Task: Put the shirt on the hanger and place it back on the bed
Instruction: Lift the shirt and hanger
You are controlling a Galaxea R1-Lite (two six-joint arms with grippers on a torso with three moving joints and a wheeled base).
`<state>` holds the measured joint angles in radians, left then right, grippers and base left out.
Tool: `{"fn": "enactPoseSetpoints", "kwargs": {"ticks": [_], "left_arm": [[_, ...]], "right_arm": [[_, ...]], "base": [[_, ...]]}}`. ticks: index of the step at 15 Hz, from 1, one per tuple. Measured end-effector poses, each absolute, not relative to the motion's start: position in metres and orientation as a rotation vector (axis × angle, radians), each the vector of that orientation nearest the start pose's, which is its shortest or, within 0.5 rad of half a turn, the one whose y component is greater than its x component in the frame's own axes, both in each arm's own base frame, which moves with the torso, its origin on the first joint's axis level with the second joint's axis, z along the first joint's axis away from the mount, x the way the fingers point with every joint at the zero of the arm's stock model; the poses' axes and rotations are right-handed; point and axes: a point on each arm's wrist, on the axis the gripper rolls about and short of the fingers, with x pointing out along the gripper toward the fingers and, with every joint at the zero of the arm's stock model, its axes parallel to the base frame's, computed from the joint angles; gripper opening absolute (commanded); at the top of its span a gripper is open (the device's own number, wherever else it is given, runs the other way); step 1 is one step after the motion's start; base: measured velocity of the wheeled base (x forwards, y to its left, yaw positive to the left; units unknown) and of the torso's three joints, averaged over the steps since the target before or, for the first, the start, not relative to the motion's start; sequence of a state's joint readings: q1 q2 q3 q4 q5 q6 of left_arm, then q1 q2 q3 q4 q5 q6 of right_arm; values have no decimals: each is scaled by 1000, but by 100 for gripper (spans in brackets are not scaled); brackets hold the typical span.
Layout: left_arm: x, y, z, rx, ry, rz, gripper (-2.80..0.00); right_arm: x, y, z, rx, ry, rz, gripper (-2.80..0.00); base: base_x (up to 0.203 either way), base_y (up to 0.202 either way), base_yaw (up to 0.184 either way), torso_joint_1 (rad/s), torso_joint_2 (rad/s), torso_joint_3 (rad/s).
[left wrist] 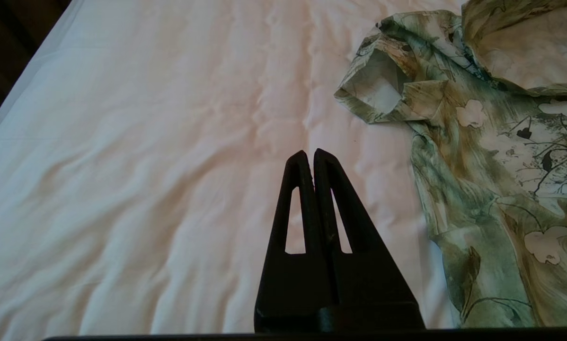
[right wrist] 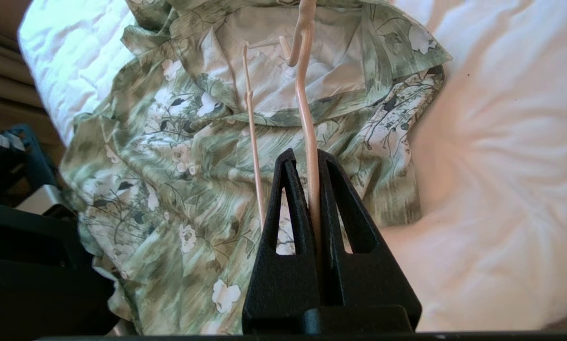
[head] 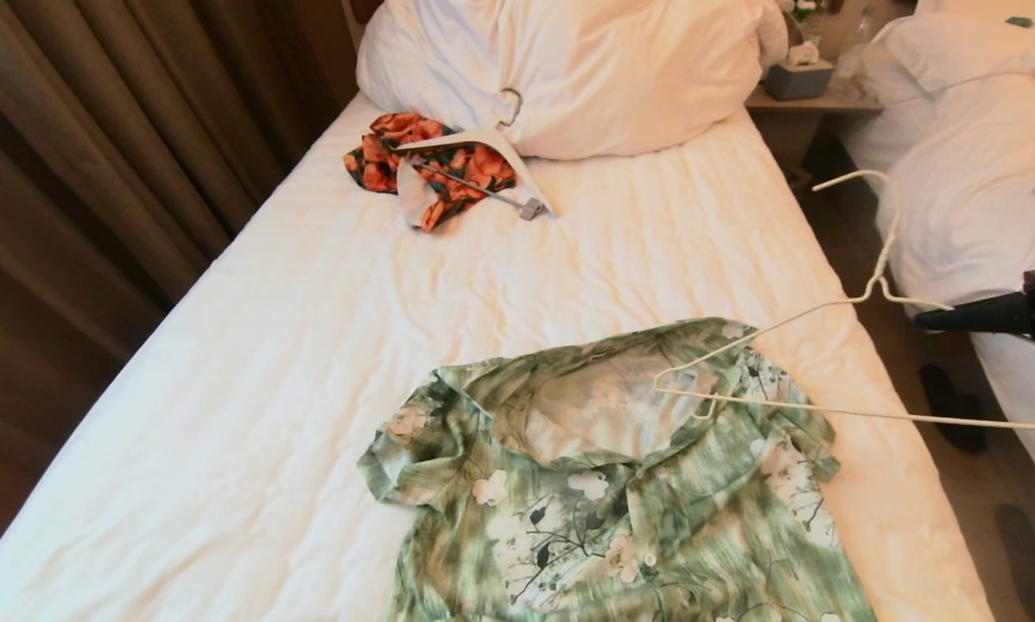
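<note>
One hanger (right wrist: 307, 123) (held by right gripper (right wrist: 307, 163)) above shirt (head: 604, 484).

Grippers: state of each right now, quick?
Left gripper: shut, empty, over the bed beside the shirt.
Right gripper: shut on the hanger, holding it above the shirt.

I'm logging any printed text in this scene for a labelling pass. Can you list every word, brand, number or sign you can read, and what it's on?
None can be read in any view.
The shirt shows only a flower and leaf print, no visible tag.
The hanger held by the right gripper bears no marking.
The tissue box on the nightstand is too small to show any lettering.
</note>
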<state>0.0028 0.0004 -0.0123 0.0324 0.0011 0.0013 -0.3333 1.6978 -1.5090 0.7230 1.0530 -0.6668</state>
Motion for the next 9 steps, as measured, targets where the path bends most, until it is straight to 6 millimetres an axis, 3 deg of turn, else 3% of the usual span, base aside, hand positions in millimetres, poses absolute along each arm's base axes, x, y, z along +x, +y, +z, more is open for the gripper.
{"fn": "enactPoseSetpoints", "kwargs": {"ticks": [5,9], "left_arm": [[-24,0,76,1,20,4,-280],[-24,0,76,1,19,4,-280]], "right_arm": [[228,-63,268,-123,341,817,-280],[219,-63,250,-200,230,811,-280]], "base": [[0,0,0,0,0,0],[0,0,0,0,0,0]]}}
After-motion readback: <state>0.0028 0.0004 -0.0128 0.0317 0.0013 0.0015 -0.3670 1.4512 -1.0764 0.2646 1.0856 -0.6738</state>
